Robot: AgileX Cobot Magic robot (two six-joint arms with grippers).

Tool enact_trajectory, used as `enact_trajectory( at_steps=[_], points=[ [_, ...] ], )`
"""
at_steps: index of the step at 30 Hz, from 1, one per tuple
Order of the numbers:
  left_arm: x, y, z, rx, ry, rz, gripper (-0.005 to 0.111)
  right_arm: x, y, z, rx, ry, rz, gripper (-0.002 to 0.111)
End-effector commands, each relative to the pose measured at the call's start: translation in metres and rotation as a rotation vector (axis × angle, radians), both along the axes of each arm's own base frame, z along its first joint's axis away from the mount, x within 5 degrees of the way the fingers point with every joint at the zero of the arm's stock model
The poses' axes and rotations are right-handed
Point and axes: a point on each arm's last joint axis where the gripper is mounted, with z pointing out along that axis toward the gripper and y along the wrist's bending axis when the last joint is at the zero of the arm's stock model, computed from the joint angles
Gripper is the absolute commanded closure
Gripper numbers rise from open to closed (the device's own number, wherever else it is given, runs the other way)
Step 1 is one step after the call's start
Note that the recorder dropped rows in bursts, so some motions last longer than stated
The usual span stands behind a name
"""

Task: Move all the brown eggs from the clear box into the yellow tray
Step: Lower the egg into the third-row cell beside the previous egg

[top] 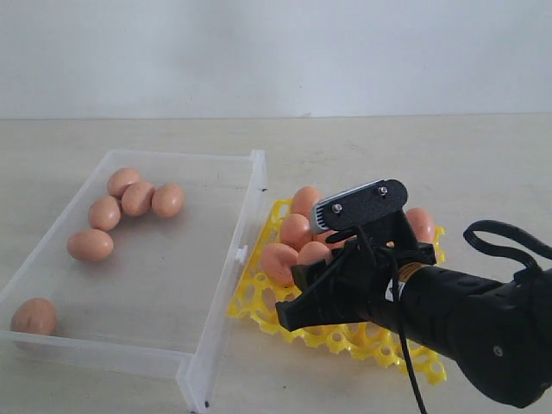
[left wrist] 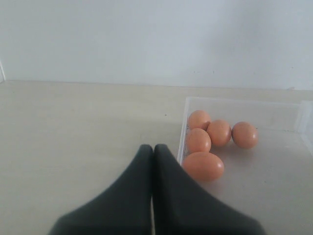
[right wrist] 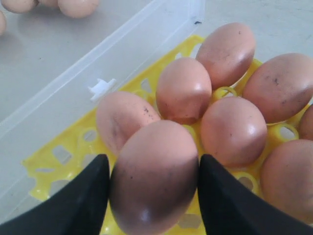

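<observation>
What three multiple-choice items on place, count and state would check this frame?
1. Where is the yellow tray in the exterior view? A) right of the clear box B) inside it C) left of it
2. How many brown eggs lie in the clear box? A) three B) six C) ten
3. The right jaws are: A) open, empty B) gripping the box wall C) closed on a brown egg
A: it lies beside the box's right wall. B: five grouped, one apart. C: the egg sits pinched between them.

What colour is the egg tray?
The tray is bright yellow; the right wrist view shows it best.
</observation>
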Motion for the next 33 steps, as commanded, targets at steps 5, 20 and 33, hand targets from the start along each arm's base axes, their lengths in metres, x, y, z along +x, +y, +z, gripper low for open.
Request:
enact_trajectory(
  at_steps=[5, 20, 33],
  points=[
    [0.0001, -0.0001, 0.0013, -0.005, -0.002, 0.0, 0.111, -0.0013, -0.0007, -0.001, -0.004, 0.007, 0.0, 0.108],
    [0.0001, -0.0001, 0.0013, -0.005, -0.002, 0.0, 0.111, -0.0021, -0.0018, -0.0029, -0.006, 0.036, -0.016, 0.072],
    [0.0001, -0.0001, 0.0013, -0.005, -0.002, 0.0, 0.111, -0.0024, -0.0019, -0.0027, -0.004, 0.04, -0.018, 0.072]
  ],
)
